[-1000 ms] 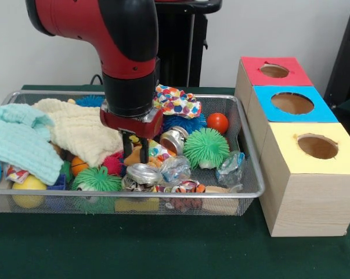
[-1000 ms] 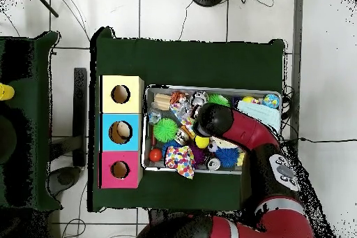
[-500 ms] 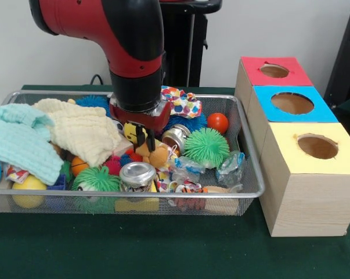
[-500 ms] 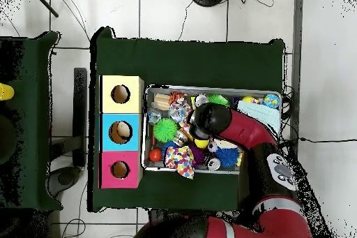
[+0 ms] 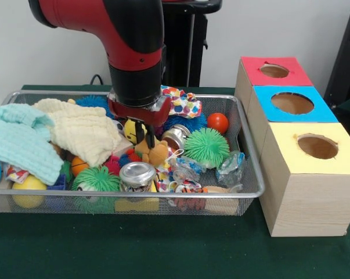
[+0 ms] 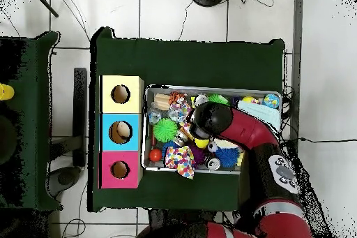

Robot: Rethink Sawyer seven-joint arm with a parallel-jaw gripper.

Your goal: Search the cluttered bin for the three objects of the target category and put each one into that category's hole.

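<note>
While the wire bin (image 5: 249, 174) on the green desk (image 5: 163, 250) brims with cloths (image 5: 76, 131), spiky balls (image 5: 205, 146), a tin can (image 5: 137, 174) and an orange ball (image 5: 217, 122), three boxes (image 5: 302, 168) stand beside it, holes up: red, blue, yellow. Gripper (image 5: 142, 137) hangs over the bin's middle, narrowed, a small teddy (image 5: 154, 152) at its tips; whether it grips the teddy, I cannot tell.

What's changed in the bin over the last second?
The gripper rose out of the clutter and shifted toward the boxes, lifting a small tan stuffed bear with it. The silver can near the front rim tipped upright. The cloths, green spiky ball and three boxes stayed put.
</note>
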